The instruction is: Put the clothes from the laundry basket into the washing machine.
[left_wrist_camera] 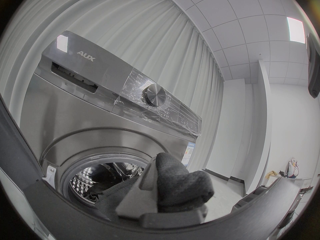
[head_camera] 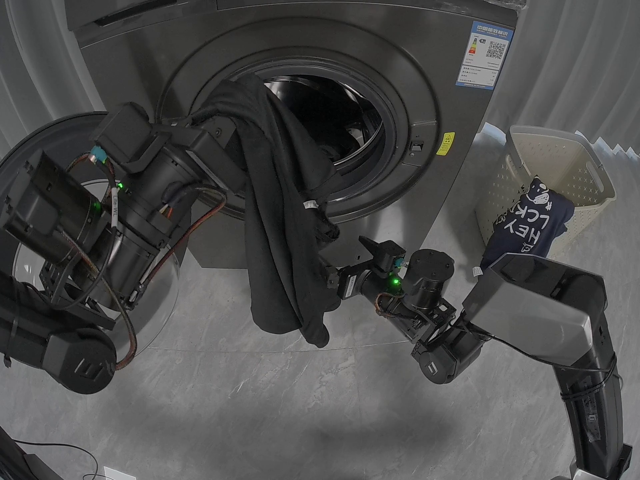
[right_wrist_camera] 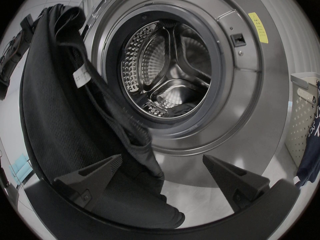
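Grey marbled floor [head_camera: 267, 395] and pale pleated curtains [head_camera: 580, 68] surround one front-loading washing machine [head_camera: 427, 81], whose round door [head_camera: 47, 135] stands swung open at the far left. Beside that door the left gripper [left_wrist_camera: 163, 190] is clenched on a bunched fold of one black garment [head_camera: 280, 221]. The garment hangs from the left gripper in front of the drum opening and down the machine's front, partly covering the opening. Low in front of the machine, the right gripper [right_wrist_camera: 160, 157] has its jaws spread wide and grips nothing, though the garment's lower end hangs across one finger [right_wrist_camera: 96, 174]. At the far right one cream laundry basket [head_camera: 587, 161] stands on the floor, with one navy printed shirt [head_camera: 533, 225] draped over its near rim.

From the left wrist, a single control dial [left_wrist_camera: 154, 94] shows above the drum. From the right wrist, the perforated steel drum [right_wrist_camera: 156, 60] shows, with a dark shape low inside that I cannot identify, and the garment's white label [right_wrist_camera: 81, 76].
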